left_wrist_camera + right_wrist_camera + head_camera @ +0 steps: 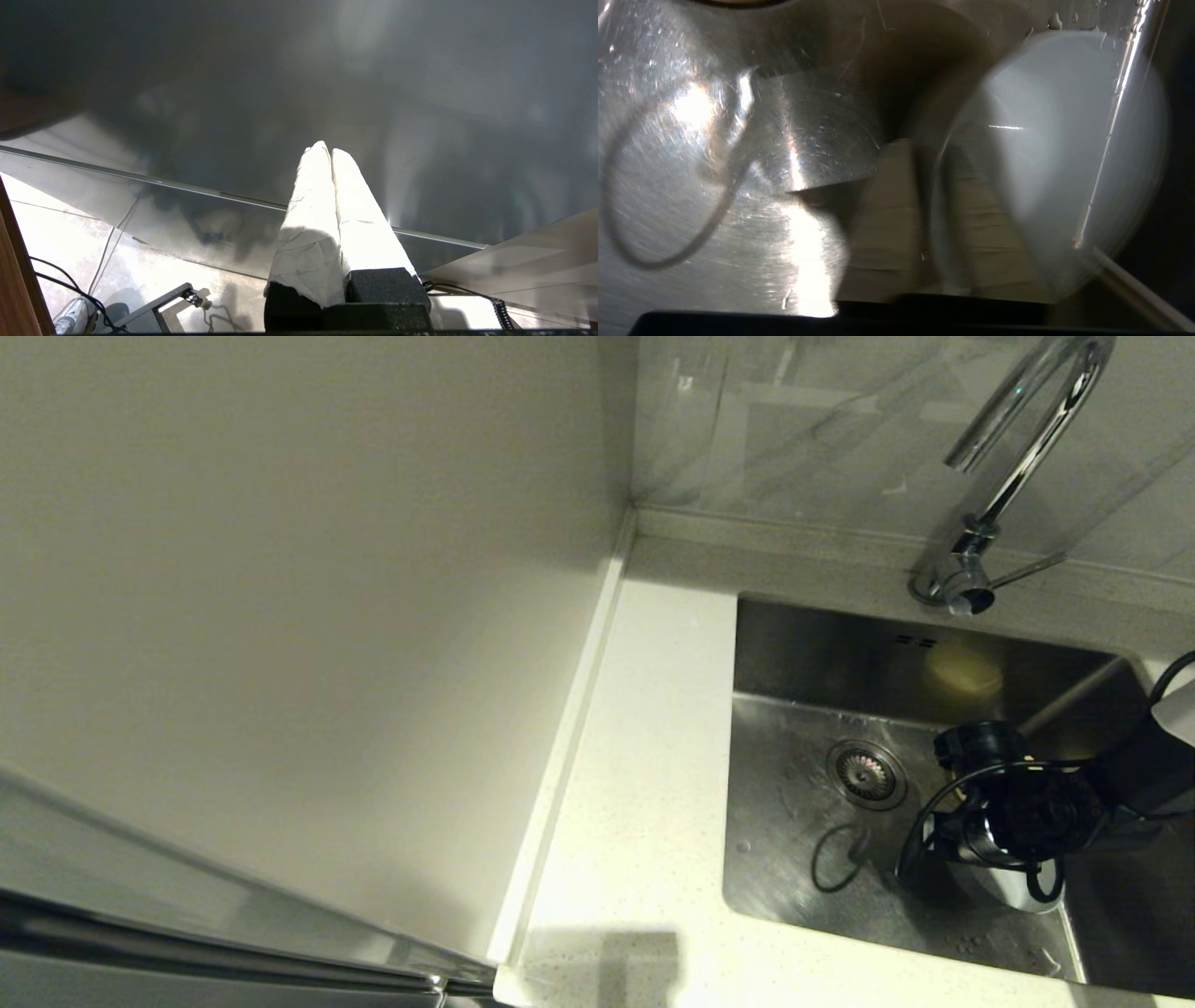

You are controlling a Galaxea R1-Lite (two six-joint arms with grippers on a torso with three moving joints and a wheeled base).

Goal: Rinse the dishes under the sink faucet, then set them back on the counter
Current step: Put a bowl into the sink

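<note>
Sink (803,784): our right gripper (924,219) is down inside, fingers straddling the rim of a pale bowl (1055,140) — pinching or releasing, we cannot tell.
Faucet (1018,457): no water that we can see.
Counter (644,784): no dishes back yet — we judge it early.
Left gripper (331,156): parked, fingers pressed together.

Black right arm (1134,775), looped cables, white-wrapped claw fingers (327,219)
</note>
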